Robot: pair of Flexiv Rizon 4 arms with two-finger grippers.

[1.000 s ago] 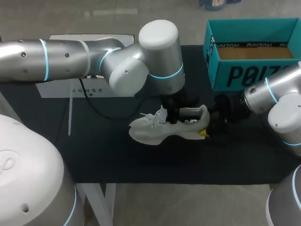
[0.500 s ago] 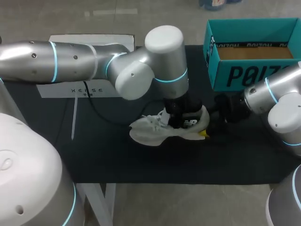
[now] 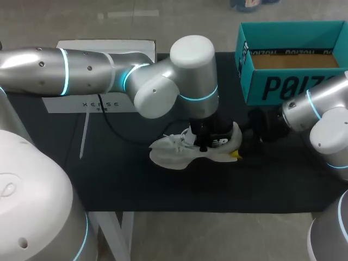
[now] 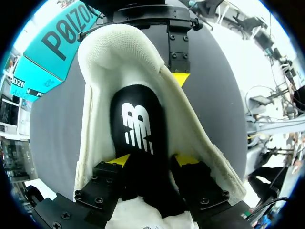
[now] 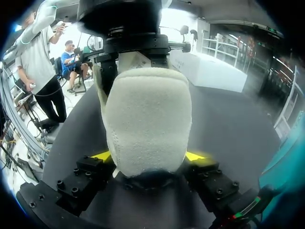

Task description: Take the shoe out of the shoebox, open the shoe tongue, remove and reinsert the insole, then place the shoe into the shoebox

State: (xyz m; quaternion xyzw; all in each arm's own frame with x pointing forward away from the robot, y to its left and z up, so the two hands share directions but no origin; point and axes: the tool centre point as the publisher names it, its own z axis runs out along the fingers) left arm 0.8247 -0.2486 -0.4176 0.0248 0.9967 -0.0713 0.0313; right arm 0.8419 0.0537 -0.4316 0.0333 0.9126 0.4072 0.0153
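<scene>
Our left jaws are open above the insole, lying ahead toward the heel | our right jaws grasp the shoe by that heel

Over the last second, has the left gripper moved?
Yes. The left gripper has moved lower into the shoe.

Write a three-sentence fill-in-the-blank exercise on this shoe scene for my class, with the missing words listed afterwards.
1. The white shoe lies on the black mat, not inside the teal ___.
2. The right gripper is shut on the shoe's ___.
3. The left gripper reaches into the shoe and is open above the black ___.

Missing words: shoebox; heel; insole.
</scene>
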